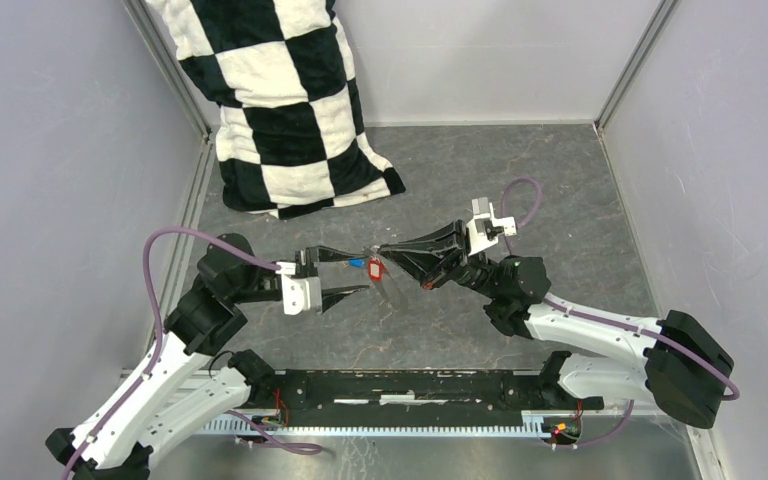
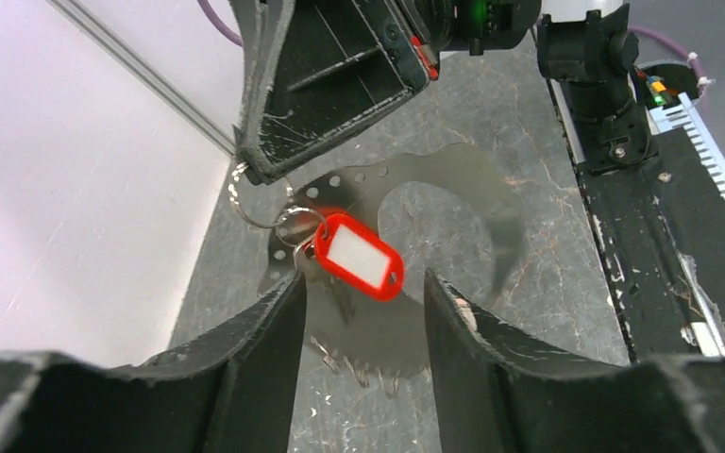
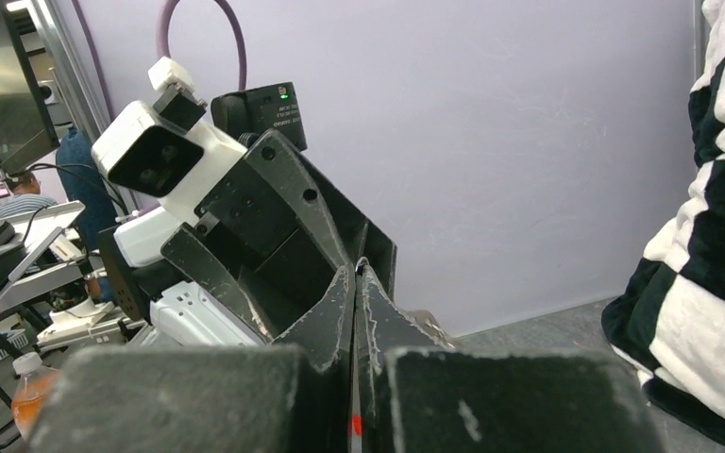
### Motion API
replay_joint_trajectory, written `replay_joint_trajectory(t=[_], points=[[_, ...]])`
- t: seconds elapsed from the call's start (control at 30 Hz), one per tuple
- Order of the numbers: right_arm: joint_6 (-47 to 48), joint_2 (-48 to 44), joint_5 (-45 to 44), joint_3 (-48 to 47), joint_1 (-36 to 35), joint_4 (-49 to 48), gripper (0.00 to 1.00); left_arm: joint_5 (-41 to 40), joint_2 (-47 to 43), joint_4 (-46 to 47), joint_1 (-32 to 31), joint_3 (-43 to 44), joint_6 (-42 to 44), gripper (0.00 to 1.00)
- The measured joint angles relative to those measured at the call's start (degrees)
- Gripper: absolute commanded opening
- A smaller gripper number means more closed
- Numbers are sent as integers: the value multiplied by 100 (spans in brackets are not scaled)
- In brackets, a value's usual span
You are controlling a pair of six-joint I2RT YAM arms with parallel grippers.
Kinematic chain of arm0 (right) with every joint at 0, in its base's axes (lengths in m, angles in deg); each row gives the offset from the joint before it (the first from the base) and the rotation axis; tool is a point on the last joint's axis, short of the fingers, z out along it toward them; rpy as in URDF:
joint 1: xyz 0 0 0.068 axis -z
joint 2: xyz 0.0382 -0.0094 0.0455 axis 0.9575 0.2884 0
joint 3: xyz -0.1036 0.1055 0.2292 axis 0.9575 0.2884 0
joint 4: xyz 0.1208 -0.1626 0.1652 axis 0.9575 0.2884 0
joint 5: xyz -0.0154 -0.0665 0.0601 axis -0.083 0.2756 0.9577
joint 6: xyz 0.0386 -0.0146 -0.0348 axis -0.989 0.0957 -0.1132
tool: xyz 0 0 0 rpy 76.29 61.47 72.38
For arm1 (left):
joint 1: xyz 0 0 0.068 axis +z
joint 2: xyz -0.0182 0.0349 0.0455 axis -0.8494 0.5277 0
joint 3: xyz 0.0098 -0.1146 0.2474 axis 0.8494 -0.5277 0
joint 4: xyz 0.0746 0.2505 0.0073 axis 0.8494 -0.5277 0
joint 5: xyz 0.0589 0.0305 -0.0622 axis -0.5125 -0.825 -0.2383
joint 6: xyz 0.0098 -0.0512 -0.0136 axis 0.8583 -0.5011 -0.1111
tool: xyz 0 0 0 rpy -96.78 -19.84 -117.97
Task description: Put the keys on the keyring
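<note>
Worrying a bit here: our right jaws are pressed together on the thin grey metal keyring hoop (image 2: 248, 219), with the red plastic-headed key (image 2: 359, 257) dangling just beyond our spread left jaws. We reckon a weak pinch could drop the hoop, or a clumsy left close could knock the key swinging.

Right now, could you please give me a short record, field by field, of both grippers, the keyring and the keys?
left gripper: open, holding nothing, jaws either side of the red key
right gripper: shut on the keyring
keyring: thin metal hoop hanging from the right gripper's tip
red key: hangs below the hoop by a small ring, apparently threaded on
blue key: small blue spot by the left gripper's far finger; attachment unclear
checkered cloth: far left corner, away from the arms
</note>
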Motion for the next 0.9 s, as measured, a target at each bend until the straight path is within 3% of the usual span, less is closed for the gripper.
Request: replay_joint_trajectory(t=[0.37, 0.53, 0.9], points=[[-28, 0, 509, 146, 0, -446, 0, -391, 136, -153, 0, 573, -1250, 52], [-44, 0, 750, 151, 0, -564, 0, -190, 260, -149, 0, 743, -1814, 37], [-37, 2, 1106, 151, 0, -560, 0, 415, 708, -243, 0, 887, -2138, 19]])
